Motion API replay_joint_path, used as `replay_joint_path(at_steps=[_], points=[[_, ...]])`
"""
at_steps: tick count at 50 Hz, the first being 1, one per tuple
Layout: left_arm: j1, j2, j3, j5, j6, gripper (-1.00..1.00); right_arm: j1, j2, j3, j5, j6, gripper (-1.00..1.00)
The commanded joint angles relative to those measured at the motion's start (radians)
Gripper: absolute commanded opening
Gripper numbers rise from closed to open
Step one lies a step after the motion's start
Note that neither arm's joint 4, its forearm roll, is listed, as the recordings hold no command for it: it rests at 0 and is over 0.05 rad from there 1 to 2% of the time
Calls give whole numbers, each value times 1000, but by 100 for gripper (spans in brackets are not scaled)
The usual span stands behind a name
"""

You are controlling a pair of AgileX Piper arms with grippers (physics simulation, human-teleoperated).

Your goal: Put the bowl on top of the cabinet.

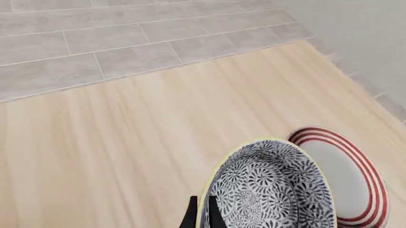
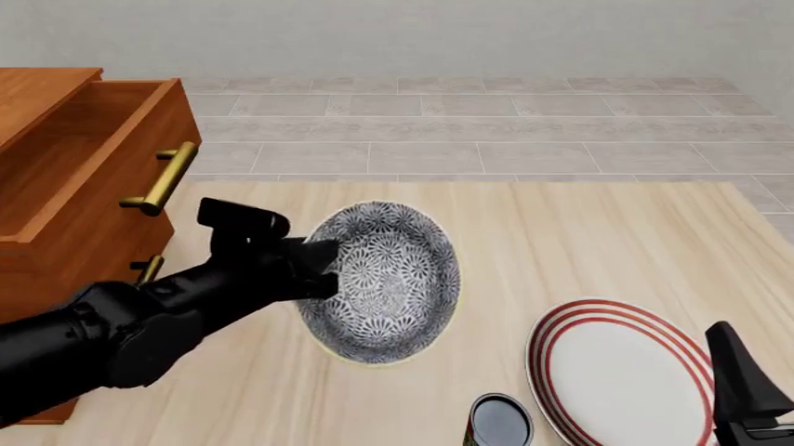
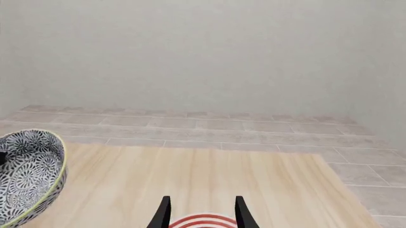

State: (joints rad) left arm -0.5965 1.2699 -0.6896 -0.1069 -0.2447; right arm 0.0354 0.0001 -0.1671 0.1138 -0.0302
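The blue-black patterned bowl [image 2: 387, 283] hangs tilted above the table, its opening turned toward the front camera. My left gripper [image 2: 318, 268] is shut on its left rim. In the left wrist view the yellowish rim of the bowl [image 1: 269, 187] sits pinched between the two dark fingers of that gripper [image 1: 201, 214]. The reddish-brown cabinet [image 2: 50, 93] stands at the far left, just left of the bowl. My right gripper [image 3: 201, 209] is open and holds nothing; it stays low at the front right [image 2: 730, 358]. The bowl [image 3: 28, 173] also shows in the right wrist view.
The cabinet's top drawer [image 2: 87, 163] is pulled out, with a brass handle [image 2: 164, 177] facing the bowl. A white plate with red rings [image 2: 620, 372] lies at the front right under the right gripper. A small dark can [image 2: 500, 423] stands beside the plate at the front edge.
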Motion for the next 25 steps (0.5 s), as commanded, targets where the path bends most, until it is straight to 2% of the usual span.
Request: replay_joint_path(at_steps=[1,13,25], points=[[-29,-109,-21,66,-9,-100,3,0,-15,10,-5,100],[-25,-198,-67,158,-2,-100,5,0,-27,18,-6,100],[7,-307,-117,247,35,-100,4,0,-27,18,-6,100]])
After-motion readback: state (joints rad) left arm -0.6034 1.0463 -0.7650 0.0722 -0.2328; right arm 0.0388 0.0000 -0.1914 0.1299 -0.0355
